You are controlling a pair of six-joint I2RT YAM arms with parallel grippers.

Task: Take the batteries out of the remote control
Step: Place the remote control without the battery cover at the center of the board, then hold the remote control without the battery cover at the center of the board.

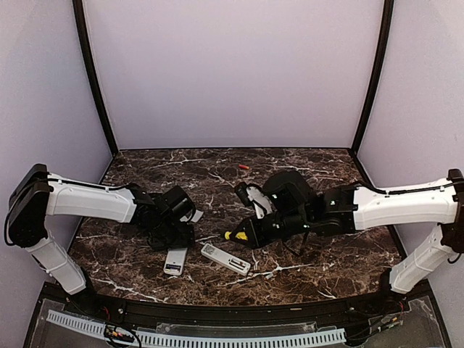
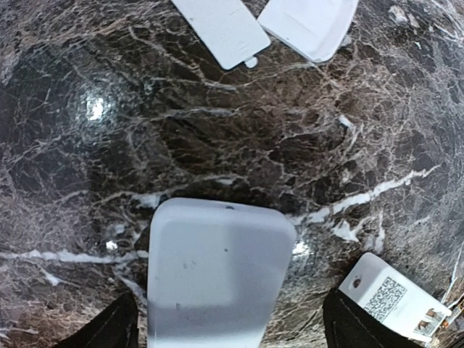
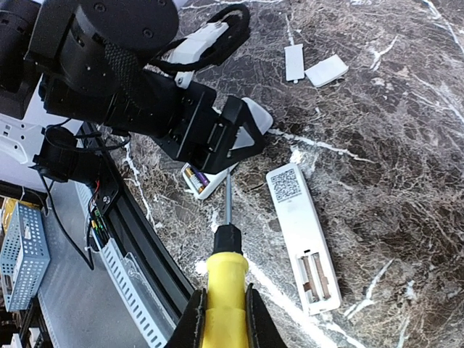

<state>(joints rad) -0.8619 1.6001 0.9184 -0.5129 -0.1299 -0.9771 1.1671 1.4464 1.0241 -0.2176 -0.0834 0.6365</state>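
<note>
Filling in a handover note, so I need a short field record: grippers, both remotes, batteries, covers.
left gripper: open, straddling the small remote
right gripper: shut on the yellow-handled screwdriver
small remote: a battery visible inside it
long remote: compartment open, looks empty
red battery: loose at the far side of the table
cover plates: two, lying off the remotes

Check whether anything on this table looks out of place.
A small reddish battery lies alone near the back of the table, away from everything else. The long white remote has its battery bay open and empty, with two loose covers lying apart from it.
</note>
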